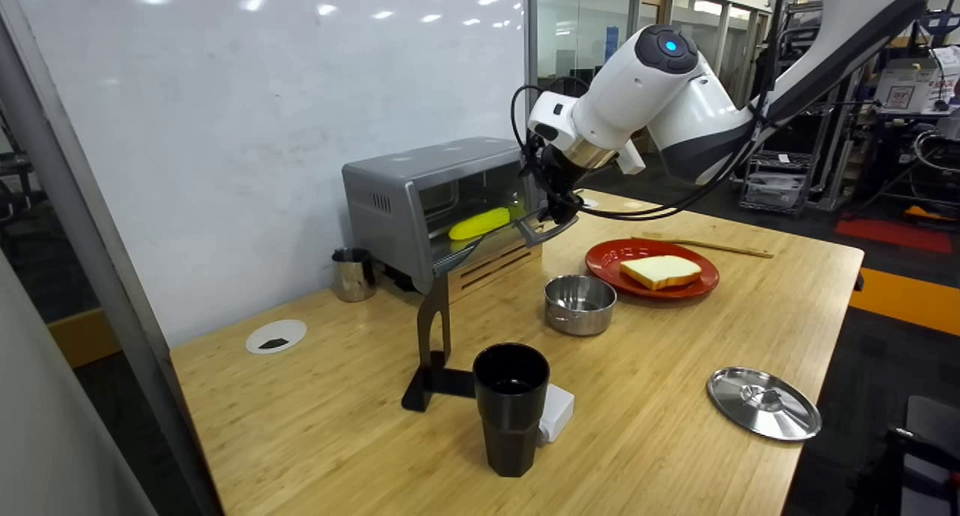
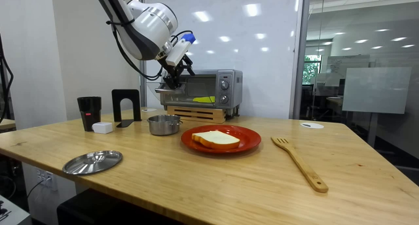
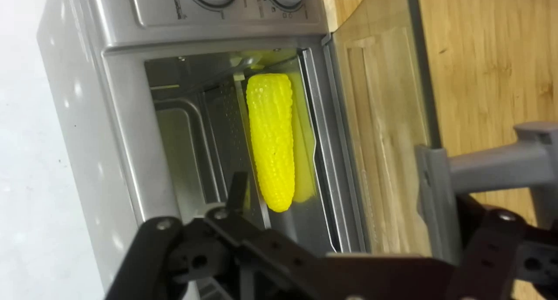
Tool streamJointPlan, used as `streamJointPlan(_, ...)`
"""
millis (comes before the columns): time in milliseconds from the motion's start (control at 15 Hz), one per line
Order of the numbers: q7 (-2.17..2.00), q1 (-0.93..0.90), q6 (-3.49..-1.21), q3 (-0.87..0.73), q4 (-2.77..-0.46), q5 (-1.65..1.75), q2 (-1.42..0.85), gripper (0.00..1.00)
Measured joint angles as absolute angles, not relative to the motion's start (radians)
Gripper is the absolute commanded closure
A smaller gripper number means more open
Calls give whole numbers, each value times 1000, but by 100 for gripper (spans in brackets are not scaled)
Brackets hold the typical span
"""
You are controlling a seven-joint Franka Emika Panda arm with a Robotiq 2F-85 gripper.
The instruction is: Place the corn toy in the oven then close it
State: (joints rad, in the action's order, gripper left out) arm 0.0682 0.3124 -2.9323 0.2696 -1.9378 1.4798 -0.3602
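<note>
The yellow corn toy (image 3: 271,138) lies inside the silver-grey oven (image 3: 126,130), near the front opening. It also shows in both exterior views (image 1: 480,223) (image 2: 204,99). The oven's glass door (image 3: 383,117) is hinged down and stands open, sloping outward. My gripper (image 3: 355,197) is open and holds nothing. In the wrist view one finger is on the oven-opening side, and the other is by the grey door handle (image 3: 501,167), partly hidden there. In both exterior views the gripper (image 1: 556,205) (image 2: 183,77) is at the door's handle edge; I cannot tell whether it touches.
A wooden rack (image 2: 196,114) is under the oven front. A steel pot (image 1: 580,306), a red plate (image 1: 607,265) with bread (image 1: 660,271), a black stand (image 1: 435,381), a black cup (image 1: 511,403), a lid (image 1: 763,402) and a wooden fork (image 2: 301,163) are on the table.
</note>
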Motion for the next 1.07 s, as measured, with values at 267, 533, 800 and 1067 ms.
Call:
streamJointPlan(267,240,201,-2925,164,-1931,1321,-355,0)
streamJointPlan(533,361,146,-2896,122,-1920,1206,-355,0)
streamJointPlan(800,443,117,-2861,105,-1906,1122,-357,0)
streamJointPlan(1067,492,97,-2824,99,-1891,1072,-360,0)
